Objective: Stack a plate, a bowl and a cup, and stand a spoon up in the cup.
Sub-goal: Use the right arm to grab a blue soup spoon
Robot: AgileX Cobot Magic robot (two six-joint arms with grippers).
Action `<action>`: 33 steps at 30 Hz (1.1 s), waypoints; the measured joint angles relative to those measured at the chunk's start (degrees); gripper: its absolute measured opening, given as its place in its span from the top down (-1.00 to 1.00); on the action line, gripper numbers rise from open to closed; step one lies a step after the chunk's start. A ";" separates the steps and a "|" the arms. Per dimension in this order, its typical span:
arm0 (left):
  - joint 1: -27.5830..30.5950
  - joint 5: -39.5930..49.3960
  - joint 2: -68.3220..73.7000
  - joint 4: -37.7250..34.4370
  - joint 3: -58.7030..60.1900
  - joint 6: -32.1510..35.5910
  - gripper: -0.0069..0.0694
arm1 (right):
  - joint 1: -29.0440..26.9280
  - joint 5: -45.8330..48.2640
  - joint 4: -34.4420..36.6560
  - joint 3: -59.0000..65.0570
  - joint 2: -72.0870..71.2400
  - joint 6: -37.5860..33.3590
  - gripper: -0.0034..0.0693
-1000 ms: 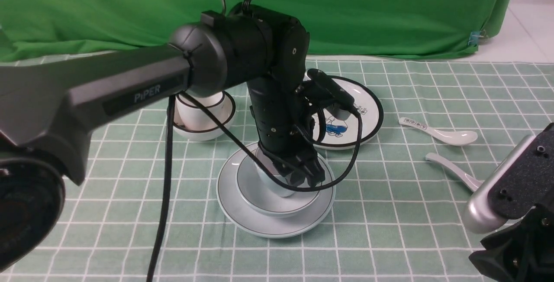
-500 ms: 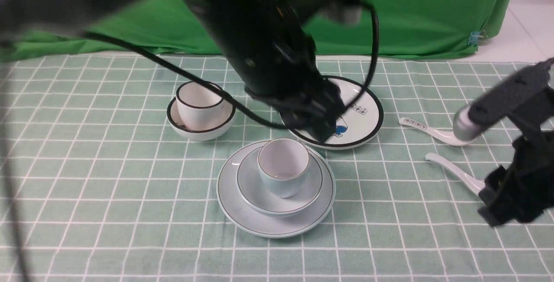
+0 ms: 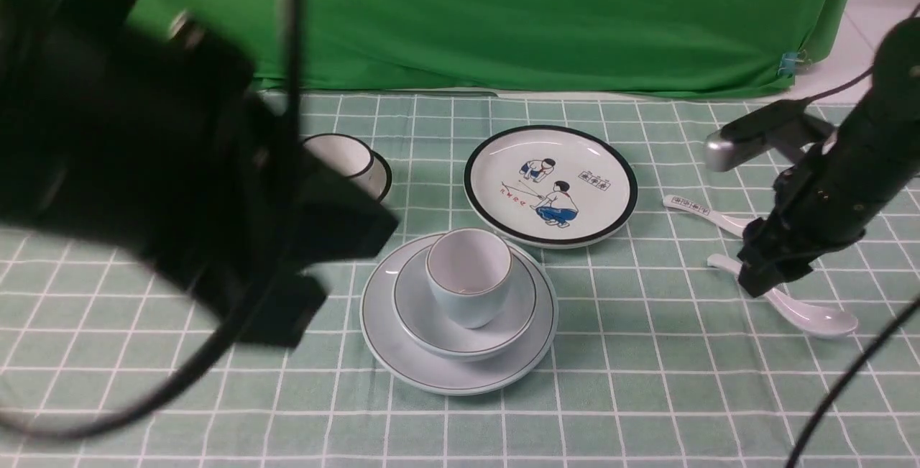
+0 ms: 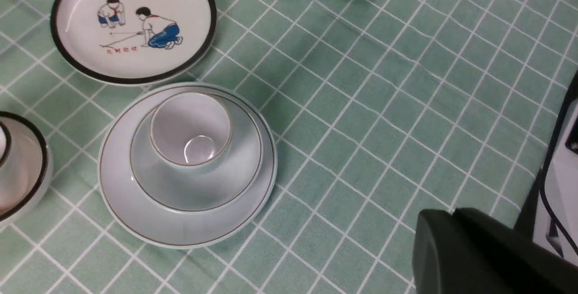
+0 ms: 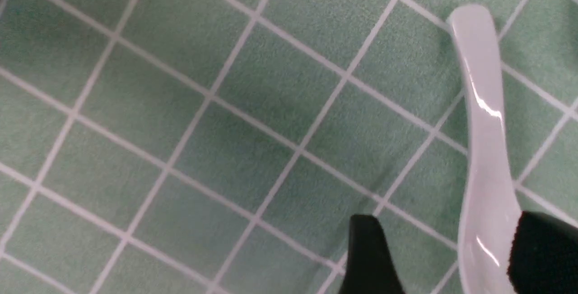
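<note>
The spoon [image 3: 819, 318] lies on the cloth [image 3: 647, 360], low at the right of the front view. The right gripper [image 3: 760, 280] hangs over its handle, jaws open either side, holding nothing. Best to pinch there and lift straight up, clear of the marked spoon [image 3: 726, 220] just above. The cup [image 3: 468, 277], in the bowl [image 3: 431, 324] on the plate [image 3: 402, 361], waits mid-frame across bare cloth. The left gripper [image 3: 280, 310] is blurred; it is shut on nothing.

Mint-green tablecloth [image 3: 647, 382] with white grid lines; pale blue-white plate [image 3: 410, 367], bowl [image 3: 438, 335] and cup [image 3: 467, 295], each thinly dark-rimmed; just behind, a black-rimmed white plate [image 3: 503, 159] picturing cartoon children.
</note>
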 joint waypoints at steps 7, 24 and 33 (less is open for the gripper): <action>0.00 -18.53 -13.56 0.45 20.06 0.47 0.80 | 0.00 -0.12 -0.88 -5.97 8.32 -1.39 -0.32; 0.00 -21.00 -15.39 -0.60 21.96 1.38 0.79 | 0.00 -6.05 -1.54 -6.73 13.34 -3.42 -0.32; 0.00 -20.53 -15.45 -1.09 21.96 1.38 0.79 | 0.00 -3.53 -1.47 -7.16 13.51 -3.59 0.55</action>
